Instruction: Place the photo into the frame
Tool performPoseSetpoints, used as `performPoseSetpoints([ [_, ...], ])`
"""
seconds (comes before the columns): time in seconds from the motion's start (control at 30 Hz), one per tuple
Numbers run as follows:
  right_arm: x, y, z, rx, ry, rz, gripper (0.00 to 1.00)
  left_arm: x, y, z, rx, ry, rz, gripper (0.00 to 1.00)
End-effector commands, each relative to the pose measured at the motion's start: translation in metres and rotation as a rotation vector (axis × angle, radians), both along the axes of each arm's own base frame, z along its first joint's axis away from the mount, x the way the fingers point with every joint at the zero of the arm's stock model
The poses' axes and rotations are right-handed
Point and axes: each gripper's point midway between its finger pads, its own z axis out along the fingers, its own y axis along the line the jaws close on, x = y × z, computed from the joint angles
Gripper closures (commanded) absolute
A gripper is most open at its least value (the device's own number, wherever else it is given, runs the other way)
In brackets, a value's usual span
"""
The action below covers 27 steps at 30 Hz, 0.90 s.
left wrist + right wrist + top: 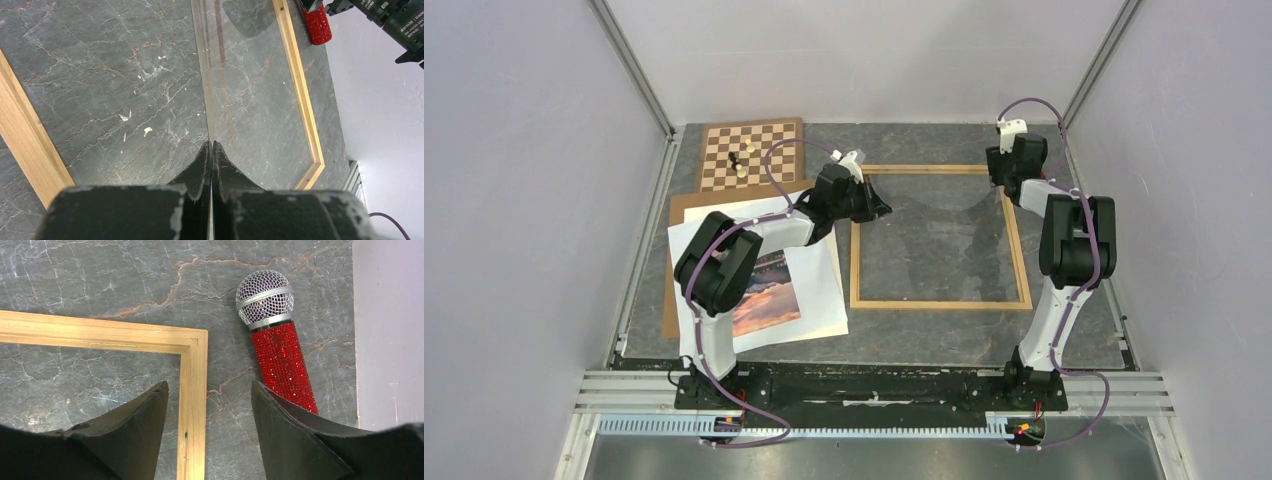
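Orange-pink sunset-lake photo (769, 300) lies on white sheets (819, 300) left of the thin light-wood frame (939, 304), nearest the left arm (724, 255), back from its pressed-together left gripper (884, 211); right gripper (207, 385), spread, straddles the frame's far corner.

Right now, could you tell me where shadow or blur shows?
Top external: a soft dark patch inside the frame, toward its far right corner. Left wrist: the left gripper fills the bottom, dark. Right wrist: the microphone is sharp, sequins glinting.

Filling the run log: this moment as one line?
left gripper shut on pane | right gripper open over frame corner | photo outside frame
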Motion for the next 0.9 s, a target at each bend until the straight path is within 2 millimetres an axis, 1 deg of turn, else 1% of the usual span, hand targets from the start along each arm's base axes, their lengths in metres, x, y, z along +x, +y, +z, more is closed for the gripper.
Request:
performPoseSetpoints([
  [0.0,0.005,-0.004,0.006,-0.052,-0.015,-0.007,0.36,0.001,0.002,0.023,0.006,-0.08,-0.02,0.98],
  [0.2,-0.002,-0.007,-0.003,-0.075,0.013,-0.015,0.36,0.001,0.004,0.023,0.011,-0.083,-0.017,0.98],
  [0.5,-0.005,-0.008,-0.005,-0.1,0.03,-0.017,0.36,0.002,0.008,0.027,0.012,-0.093,-0.012,0.98],
  [0.73,-0.008,-0.009,-0.01,-0.122,0.058,-0.024,0.36,0.002,0.008,0.029,0.01,-0.098,-0.011,0.98],
  [0.87,-0.009,-0.008,-0.01,-0.123,0.061,-0.023,0.36,0.002,0.008,0.027,0.007,-0.089,-0.011,0.98],
])
